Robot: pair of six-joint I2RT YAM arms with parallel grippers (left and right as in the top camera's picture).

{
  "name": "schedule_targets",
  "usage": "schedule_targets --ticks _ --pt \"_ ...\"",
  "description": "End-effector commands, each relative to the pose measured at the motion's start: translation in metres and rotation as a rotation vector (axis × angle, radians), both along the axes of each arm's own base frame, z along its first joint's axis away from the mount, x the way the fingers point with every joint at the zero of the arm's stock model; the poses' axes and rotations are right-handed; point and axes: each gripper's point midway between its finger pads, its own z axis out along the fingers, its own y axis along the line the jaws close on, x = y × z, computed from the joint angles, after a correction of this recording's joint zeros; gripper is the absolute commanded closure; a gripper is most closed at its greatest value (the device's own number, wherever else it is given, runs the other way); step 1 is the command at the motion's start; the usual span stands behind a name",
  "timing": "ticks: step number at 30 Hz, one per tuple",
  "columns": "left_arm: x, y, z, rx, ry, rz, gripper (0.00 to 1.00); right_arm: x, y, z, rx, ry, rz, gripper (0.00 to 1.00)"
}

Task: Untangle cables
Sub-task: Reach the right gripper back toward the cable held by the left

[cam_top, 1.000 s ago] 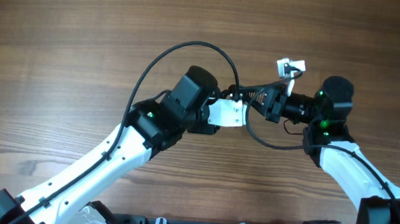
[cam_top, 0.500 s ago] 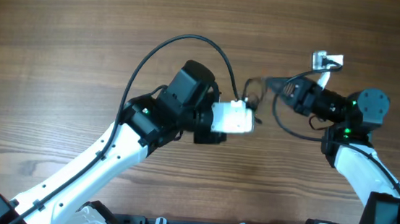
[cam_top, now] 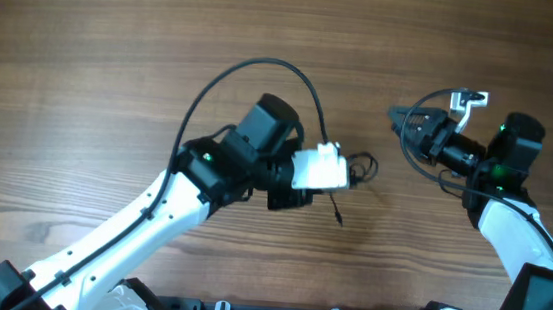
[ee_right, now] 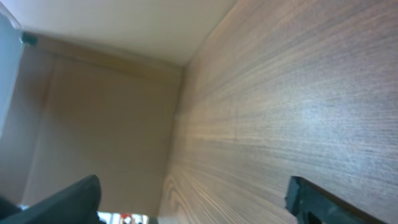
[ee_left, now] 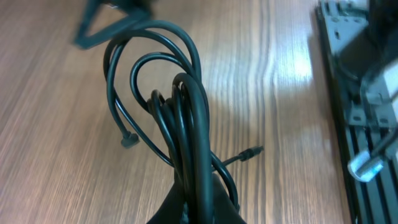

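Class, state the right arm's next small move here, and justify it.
Probably move the open right gripper to the loose plug end: the left gripper pinches the cables in a bunch, while the right holds nothing.

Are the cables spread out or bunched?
Bunched: the cables loop together in one clump pinched by the left tool, with one plug end trailing free.

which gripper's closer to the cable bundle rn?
Left. The left gripper has its fingers shut on the cable bundle. The right gripper sits off to the bundle's right, open and not touching it.
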Motion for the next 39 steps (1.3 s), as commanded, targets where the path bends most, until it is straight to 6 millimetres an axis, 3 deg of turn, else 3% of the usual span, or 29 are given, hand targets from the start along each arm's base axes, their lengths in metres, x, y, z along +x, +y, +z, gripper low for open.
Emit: schedule_targets --ticks 1,5,7,11,13,17,22,25,27,30,33,35,37,39 --pt "0.008 0.008 0.029 -0.204 0.240 0.076 0.96 -0.007 0.004 0.003 -0.065 -0.143 0.074 0.00" --pt "0.011 0.041 0.078 -0.482 0.544 0.052 0.96 -0.013 0.012 0.007 -0.081 -0.214 0.130 0.00" --pt "0.009 0.056 0.094 -0.568 0.604 0.014 0.96 -0.023 0.029 0.015 -0.081 -0.311 0.228 0.00" --pt "-0.009 0.060 0.117 -0.666 0.643 -0.136 0.96 -0.034 0.067 0.038 -0.087 -0.495 0.357 0.00" --pt "-0.014 0.057 0.119 -0.668 0.653 -0.158 0.96 -0.042 0.080 0.065 -0.053 -0.601 0.412 0.00" --pt "-0.014 0.057 0.119 -0.668 0.653 -0.159 0.96 -0.058 0.083 0.106 -0.015 -0.726 0.458 0.00" --pt "-0.014 0.057 0.118 -0.666 0.651 -0.157 0.96 -0.064 0.086 0.117 -0.017 -0.790 0.461 0.00" --pt "-0.014 0.057 0.118 -0.666 0.651 -0.157 0.96 -0.063 0.107 0.126 0.015 -0.830 0.428 0.00" --pt "-0.014 0.057 0.118 -0.666 0.652 -0.157 0.96 -0.057 0.111 0.131 0.029 -0.833 0.382 0.00" --pt "-0.012 0.056 0.116 -0.658 0.646 -0.145 0.96 -0.054 0.112 0.125 0.033 -0.784 0.378 0.01" --pt "0.002 0.058 0.103 -0.611 0.608 -0.051 0.96 -0.058 0.106 0.099 -0.002 -0.709 0.465 0.11" --pt "0.010 0.065 0.103 -0.619 0.597 -0.018 0.96 -0.064 0.091 0.082 -0.021 -0.681 0.527 0.12" --pt "0.022 0.077 0.103 -0.634 0.579 0.027 0.96 -0.075 0.085 0.073 -0.031 -0.743 0.602 0.09" --pt "0.024 0.086 0.112 -0.678 0.571 0.007 0.96 -0.083 0.094 0.067 -0.030 -0.797 0.648 0.08"
